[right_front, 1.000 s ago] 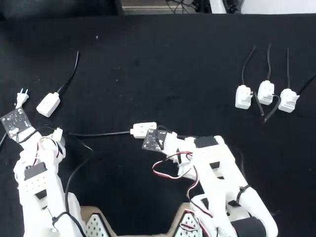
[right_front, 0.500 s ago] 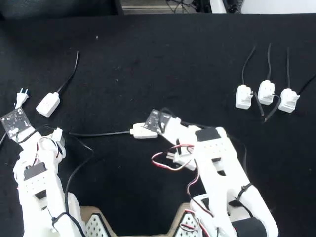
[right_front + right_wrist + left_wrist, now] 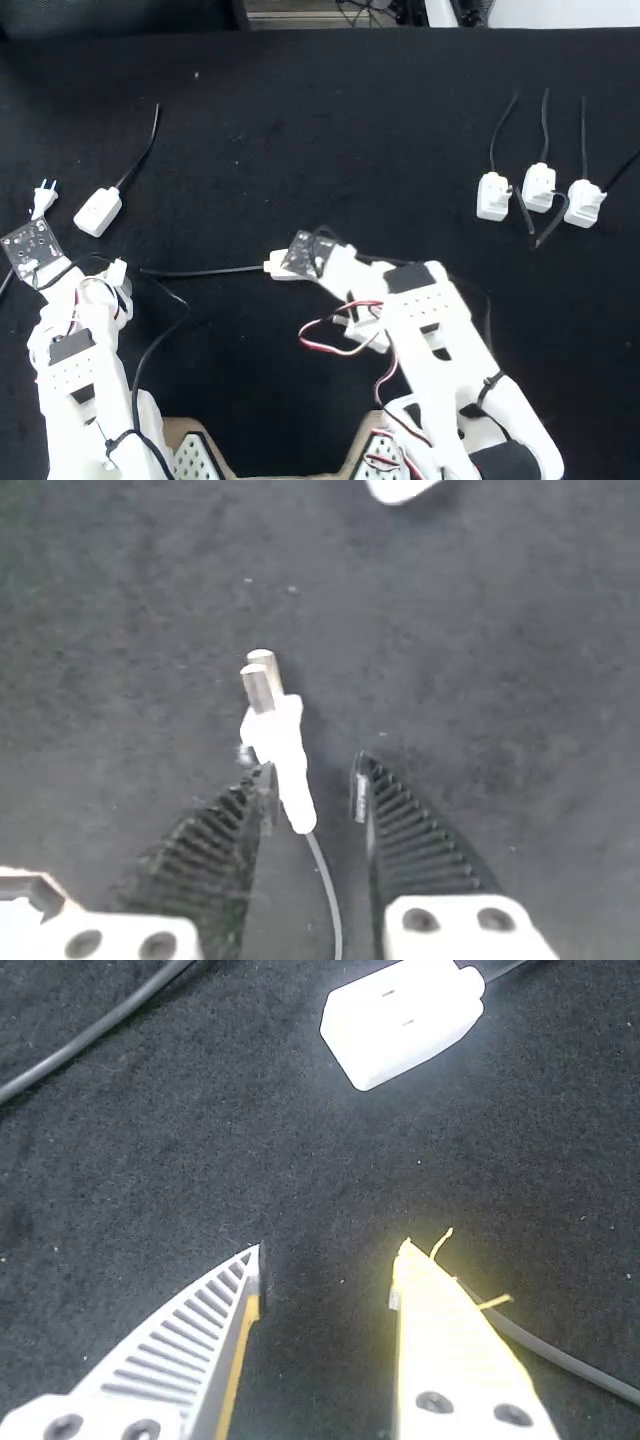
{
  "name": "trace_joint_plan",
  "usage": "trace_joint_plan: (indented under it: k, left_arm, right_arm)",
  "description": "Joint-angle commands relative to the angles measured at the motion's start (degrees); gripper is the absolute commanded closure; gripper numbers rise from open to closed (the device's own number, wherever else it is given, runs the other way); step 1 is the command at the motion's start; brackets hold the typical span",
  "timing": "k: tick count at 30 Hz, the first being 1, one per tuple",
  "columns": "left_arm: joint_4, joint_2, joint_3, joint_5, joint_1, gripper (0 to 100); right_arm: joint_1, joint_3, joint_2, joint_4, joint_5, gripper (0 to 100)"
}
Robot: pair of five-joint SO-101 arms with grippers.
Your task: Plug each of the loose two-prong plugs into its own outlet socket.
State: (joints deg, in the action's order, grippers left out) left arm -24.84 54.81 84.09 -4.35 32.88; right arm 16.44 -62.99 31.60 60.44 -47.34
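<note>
A small white two-prong plug lies on the black table between the fingers of my right gripper. The gripper is open, and the plug sits close to one finger with its prongs pointing away. From above, the right arm reaches to the table's middle, where an outlet socket's white body shows at its tip. My left gripper is open and holds nothing. A white outlet socket with two slots lies a short way ahead of it. Another loose plug lies at the far left, beside that socket.
Three white sockets with black cords sit in a row at the right. A black cable runs left from the socket at the table's middle. Another dark cable crosses near the left socket. The table's back edge is far off.
The right arm's wrist has swung away from the front edge and leftward, so its gripper now covers the right end of the socket at the table's middle. The left arm has kept still.
</note>
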Motion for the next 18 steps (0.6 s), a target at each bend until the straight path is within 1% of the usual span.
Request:
trace_joint_plan:
  k: [1, 6, 13, 15, 18]
  left_arm:
    - [1.1, 0.9, -2.4, -0.1, 0.5, 79]
    - [1.1, 0.9, -2.4, -0.1, 0.5, 79]
    - [1.1, 0.9, -2.4, -0.1, 0.5, 79]
    - [1.1, 0.9, -2.4, -0.1, 0.5, 79]
    - [1.1, 0.9, -2.4, -0.1, 0.5, 79]
  right_arm:
    - [2.5, 2.0, 0.9, 0.4, 0.7, 88.0]
    - [2.1, 4.6, 0.9, 2.0, 0.7, 88.1]
    - [2.2, 12.4, 0.9, 9.4, 0.7, 88.1]
    - [2.5, 13.1, 0.9, 11.5, 0.7, 87.9]
    - [2.2, 12.7, 0.8, 12.0, 0.6, 87.9]
